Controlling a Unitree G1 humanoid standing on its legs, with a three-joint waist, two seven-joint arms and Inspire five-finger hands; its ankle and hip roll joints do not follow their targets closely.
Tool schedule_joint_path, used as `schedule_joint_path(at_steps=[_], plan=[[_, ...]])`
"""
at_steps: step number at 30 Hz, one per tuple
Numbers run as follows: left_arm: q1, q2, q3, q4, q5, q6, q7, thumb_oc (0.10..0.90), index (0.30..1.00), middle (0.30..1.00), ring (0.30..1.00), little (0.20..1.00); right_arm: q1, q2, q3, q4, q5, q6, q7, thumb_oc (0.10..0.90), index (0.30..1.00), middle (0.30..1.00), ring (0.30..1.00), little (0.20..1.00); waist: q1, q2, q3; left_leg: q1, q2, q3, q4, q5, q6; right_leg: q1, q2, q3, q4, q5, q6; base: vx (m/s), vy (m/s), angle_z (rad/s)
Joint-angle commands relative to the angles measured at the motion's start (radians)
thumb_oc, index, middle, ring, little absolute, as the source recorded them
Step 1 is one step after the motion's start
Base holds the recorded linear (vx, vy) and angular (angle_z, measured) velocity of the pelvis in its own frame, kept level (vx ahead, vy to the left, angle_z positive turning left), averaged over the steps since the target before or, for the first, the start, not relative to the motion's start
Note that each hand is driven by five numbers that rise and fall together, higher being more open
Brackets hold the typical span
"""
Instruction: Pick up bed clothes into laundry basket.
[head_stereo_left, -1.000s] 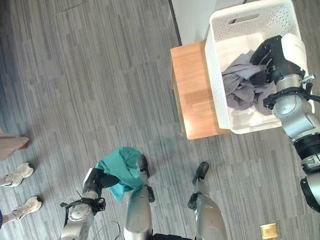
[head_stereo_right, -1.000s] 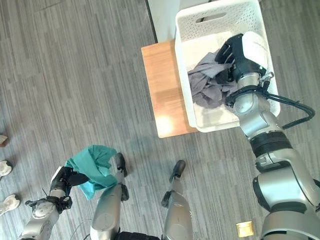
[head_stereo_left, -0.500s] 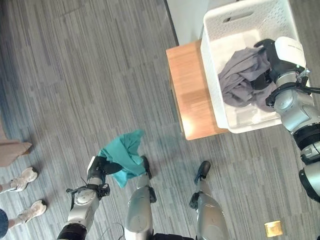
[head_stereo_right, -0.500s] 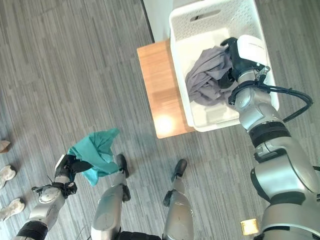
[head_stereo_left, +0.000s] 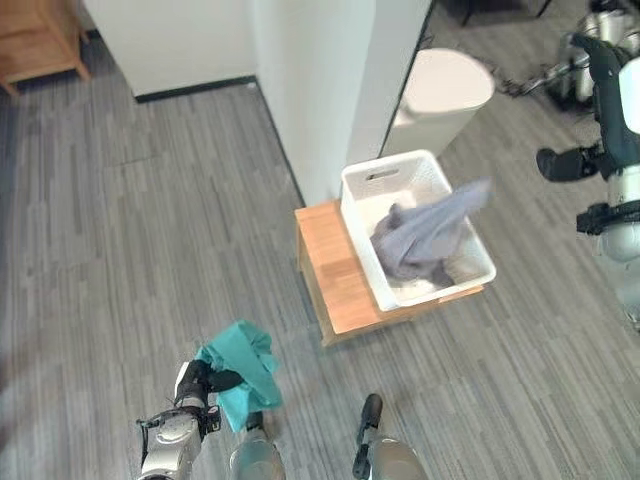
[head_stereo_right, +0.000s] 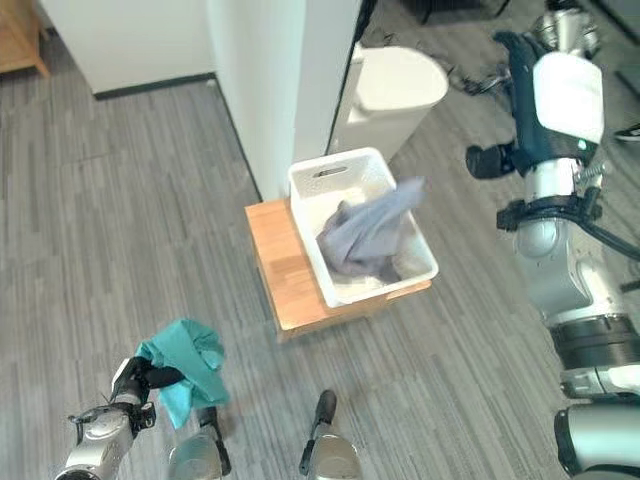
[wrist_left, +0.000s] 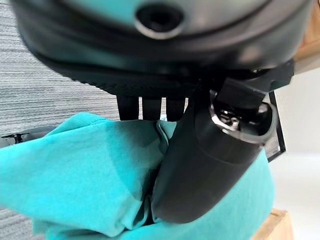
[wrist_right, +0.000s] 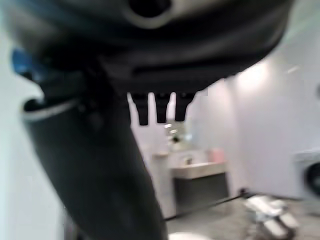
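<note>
left hand (head_stereo_left: 193, 385): low over floor, fingers clenched on teal cloth (head_stereo_left: 243, 368) | right hand (head_stereo_right: 520, 95): raised well clear of basket, fingers released, holding nothing | grey cloth (head_stereo_left: 425, 236): in white laundry basket (head_stereo_left: 360, 190) on wooden desk (head_stereo_left: 325, 275), one end over the rim

Low wooden worktop (head_stereo_left: 335, 280) on grey plank floor (head_stereo_left: 150, 230), set against white wall corner (head_stereo_left: 320, 90). White toilet (head_stereo_left: 440, 95) just beyond corner (lid closed). Wooden furniture (head_stereo_left: 40, 40) at far wall, well apart from worktop. Dark baseboard (head_stereo_left: 195, 88) along wall foot.
</note>
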Motion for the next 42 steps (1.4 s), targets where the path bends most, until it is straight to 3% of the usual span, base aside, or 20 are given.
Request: schedule_joint_path(at_steps=[1,4,8,10,13,14,18,27,28,31,36,42], plan=[[-0.061,0.043,0.013,-0.006,0.124,-0.065,0.098,0.400,0.300,0.300,0.300,0.300,0.043,0.024,-0.177,-0.027,0.033,-0.034,-0.159,0.800,0.900,0.900,0.900,0.900,-0.004,0.004,-0.072,0.068,0.034,0.019,0.001,-0.087,-0.023,0.068,-0.031,-0.027,0.017,-0.146,0.049,0.08,-0.020,0.04],[-0.050,0.072,0.016,-0.086,0.185,-0.071,0.133,0.400,0.300,0.300,0.300,0.300,0.148,0.073,-0.270,0.001,0.073,-0.045,-0.204,0.800,0.900,0.900,0.900,0.900,-0.009,0.004,-0.092,0.077,0.034,0.023,0.001,-0.090,-0.020,0.075,-0.030,-0.023,0.017,-0.149,0.049,0.05,-0.006,-0.13],[-0.008,0.142,0.099,-0.384,0.349,-0.081,0.230,0.400,0.300,0.300,0.300,0.300,0.383,0.292,-0.406,0.133,0.152,-0.052,-0.285,0.800,0.900,0.900,0.900,0.900,-0.053,0.029,-0.123,0.109,0.035,0.037,0.004,-0.105,-0.018,0.091,-0.030,-0.010,0.020,-0.156,0.052,0.06,-0.001,-0.06],[-0.004,0.153,0.125,-0.434,0.378,-0.077,0.248,0.400,0.300,0.300,0.300,0.300,0.422,0.329,-0.412,0.163,0.165,-0.048,-0.285,0.800,0.900,0.900,0.900,0.900,-0.064,0.032,-0.125,0.113,0.036,0.044,0.004,-0.106,-0.019,0.091,-0.030,-0.006,0.020,-0.155,0.053,0.03,-0.003,-0.19],[-0.004,0.165,0.153,-0.494,0.429,-0.080,0.290,0.400,0.300,0.300,0.300,0.300,0.472,0.400,-0.395,0.268,0.197,-0.047,-0.289,0.800,0.900,0.900,0.900,0.900,-0.080,0.034,-0.135,0.119,0.037,0.056,0.001,-0.099,-0.019,0.086,-0.029,-0.001,0.019,-0.146,0.052,0.02,-0.021,-0.11],[-0.031,0.178,0.158,-0.546,0.471,-0.093,0.325,0.400,0.300,0.300,0.300,0.300,0.489,0.449,-0.339,0.419,0.233,-0.048,-0.273,0.800,0.900,0.900,0.900,0.900,-0.096,0.038,-0.139,0.123,0.039,0.063,0.001,-0.098,-0.020,0.086,-0.028,0.004,0.019,-0.144,0.051,0.01,-0.034,-0.22],[-0.111,0.206,0.132,-0.627,0.464,-0.141,0.349,0.400,0.300,0.300,0.300,0.300,0.501,0.487,-0.157,0.686,0.199,-0.027,-0.175,0.800,0.900,0.900,0.900,0.900,-0.125,0.052,-0.131,0.130,0.045,0.078,0.001,-0.092,-0.028,0.083,-0.026,0.018,0.022,-0.146,0.052,-0.02,-0.024,-0.15],[-0.413,0.326,0.036,-0.601,0.438,-0.159,0.399,0.400,0.300,0.300,0.300,0.300,0.535,0.565,0.047,0.991,0.184,-0.029,0.014,0.800,0.900,0.900,0.900,0.900,-0.202,0.126,-0.110,0.154,0.047,0.116,0.001,-0.071,-0.041,0.077,-0.020,0.054,0.021,-0.145,0.046,-0.01,0.005,-0.15],[-0.493,0.351,0.000,-0.562,0.458,-0.148,0.409,0.400,0.300,0.300,0.300,0.300,0.548,0.570,0.065,1.037,0.175,-0.024,0.038,0.800,0.900,0.900,0.900,0.900,-0.224,0.147,-0.107,0.160,0.045,0.123,0.001,-0.070,-0.043,0.082,-0.022,0.055,0.019,-0.147,0.047,0.05,0.028,-0.05],[-0.688,0.420,-0.081,-0.464,0.495,-0.113,0.410,0.400,0.300,0.300,0.300,0.300,0.558,0.556,0.066,1.049,0.205,-0.034,0.050,0.800,0.900,0.900,0.900,0.900,-0.270,0.182,-0.091,0.168,0.041,0.132,0.001,-0.070,-0.049,0.082,-0.027,0.060,0.019,-0.153,0.052,0.02,0.006,0.00],[-0.858,0.500,-0.163,-0.350,0.537,-0.084,0.418,0.400,0.300,0.300,0.300,0.300,0.590,0.532,0.040,1.009,0.249,-0.061,0.046,0.800,0.900,0.900,0.900,0.900,-0.318,0.223,-0.077,0.167,0.034,0.151,0.001,-0.069,-0.053,0.065,-0.033,0.077,0.018,-0.149,0.058,-0.01,0.011,-0.12],[-0.994,0.498,-0.255,-0.238,0.580,-0.052,0.399,0.400,0.300,0.300,0.300,0.300,0.588,0.529,0.052,1.014,0.274,-0.065,0.049,0.800,0.900,0.900,0.900,0.900,-0.354,0.239,-0.069,0.166,0.037,0.168,0.001,-0.060,-0.057,0.046,-0.027,0.094,0.018,-0.144,0.055,0.01,-0.023,-0.15]])
